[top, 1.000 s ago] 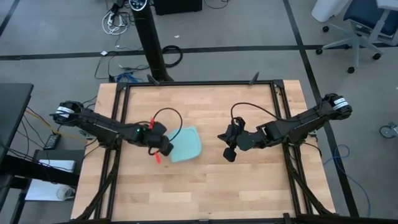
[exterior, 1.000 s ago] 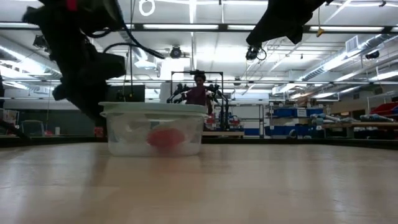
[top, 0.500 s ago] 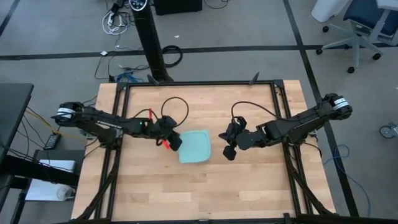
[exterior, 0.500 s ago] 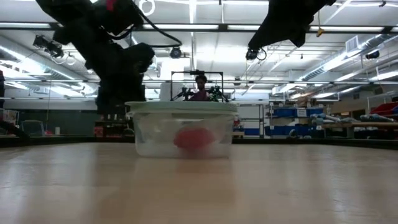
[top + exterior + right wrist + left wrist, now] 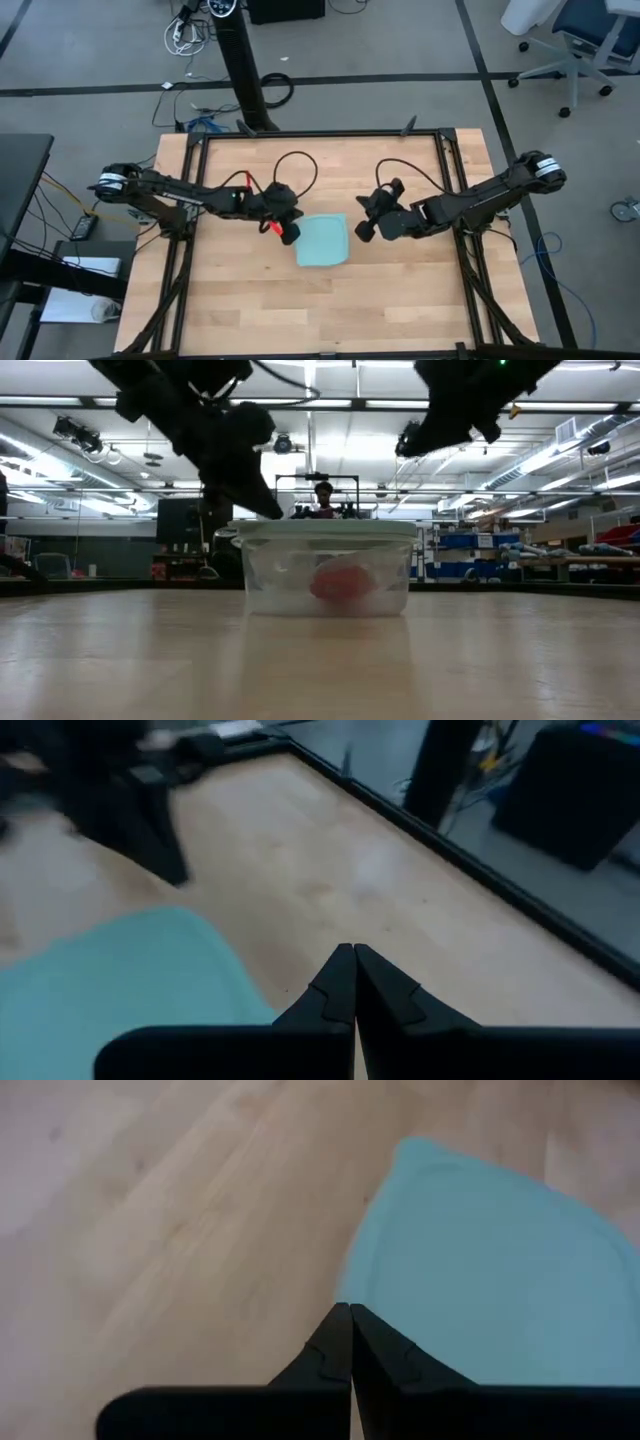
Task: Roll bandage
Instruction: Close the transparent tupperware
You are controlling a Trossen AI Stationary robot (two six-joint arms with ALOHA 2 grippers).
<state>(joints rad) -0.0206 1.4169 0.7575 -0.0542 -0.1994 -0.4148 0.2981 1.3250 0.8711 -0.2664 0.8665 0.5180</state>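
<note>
— Where is the bandage (image 5: pixel 341 582)?

— It shows as a small red roll inside the clear container (image 5: pixel 327 567), under its light-blue lid (image 5: pixel 324 240). The container stands on the wooden table (image 5: pixel 400 290), near the middle.

— And the left gripper (image 5: pixel 290 232)?

— It sits at the container's left edge, its fingers (image 5: pixel 335 1350) pressed together and holding nothing. From the wrist, the tips point at the lid's rim.

— The right gripper (image 5: pixel 363 231)?

— Just beside the container's right edge, raised above the table. Its fingers (image 5: pixel 340 982) are pinched tight together too, and empty.

— Anyone about?

— A person (image 5: pixel 322 500) stands far behind the table.
</note>
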